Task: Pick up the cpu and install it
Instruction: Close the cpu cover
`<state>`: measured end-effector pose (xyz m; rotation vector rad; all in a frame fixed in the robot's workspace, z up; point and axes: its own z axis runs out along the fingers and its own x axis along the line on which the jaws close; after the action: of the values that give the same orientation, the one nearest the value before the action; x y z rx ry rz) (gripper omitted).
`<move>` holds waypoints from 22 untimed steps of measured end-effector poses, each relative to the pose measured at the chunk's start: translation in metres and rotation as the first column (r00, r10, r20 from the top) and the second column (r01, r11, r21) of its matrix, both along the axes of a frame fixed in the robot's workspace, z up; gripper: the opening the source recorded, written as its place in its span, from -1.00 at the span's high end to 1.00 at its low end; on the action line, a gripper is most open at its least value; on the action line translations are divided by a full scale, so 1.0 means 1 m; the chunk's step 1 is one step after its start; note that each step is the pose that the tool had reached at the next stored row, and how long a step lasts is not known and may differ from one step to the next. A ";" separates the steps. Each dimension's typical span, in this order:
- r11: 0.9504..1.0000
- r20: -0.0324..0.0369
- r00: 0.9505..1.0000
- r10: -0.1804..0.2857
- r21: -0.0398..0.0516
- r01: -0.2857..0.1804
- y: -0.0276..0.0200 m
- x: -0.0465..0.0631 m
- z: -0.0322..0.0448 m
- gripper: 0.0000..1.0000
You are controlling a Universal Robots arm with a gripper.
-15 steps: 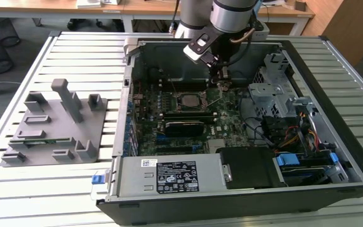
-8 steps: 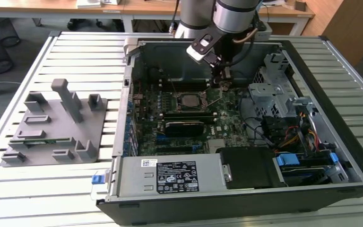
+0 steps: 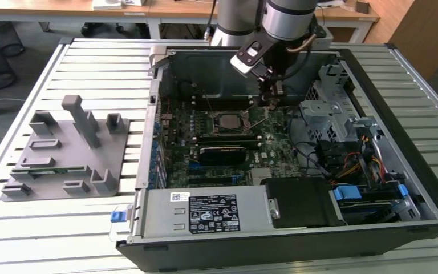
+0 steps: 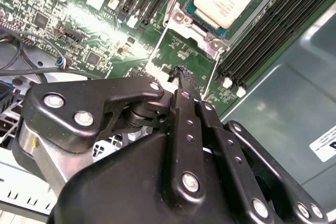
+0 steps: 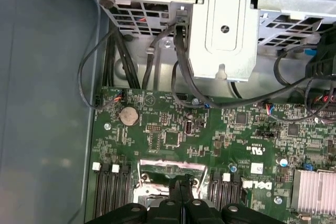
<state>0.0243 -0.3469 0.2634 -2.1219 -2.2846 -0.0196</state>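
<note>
Silvery-grey metal caps the cpu (image 4: 227, 1), a flat square chip with a thin dark rim. It lies seated in a bright steel socket frame (image 4: 195, 27) on the green motherboard (image 4: 94, 24), just beyond the tips of the end effector (image 4: 182, 72). The matte black, bolted fingers are pressed together on nothing. Long black ribbed memory slots (image 4: 262, 35) flank the socket. A moulded grey fixture tray (image 3: 59, 154) sits well apart on the slatted tabletop (image 3: 89, 63).
</note>
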 end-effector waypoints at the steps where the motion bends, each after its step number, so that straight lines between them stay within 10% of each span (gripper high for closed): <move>1: 1.000 0.000 1.000 0.000 0.000 0.000 0.0000 0.001 0.0000 0.77; 22: 1.000 0.000 1.000 0.001 0.000 -0.001 0.0046 0.017 -0.0037 0.77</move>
<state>0.0409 -0.3423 0.2598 -2.1207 -2.2857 -0.0197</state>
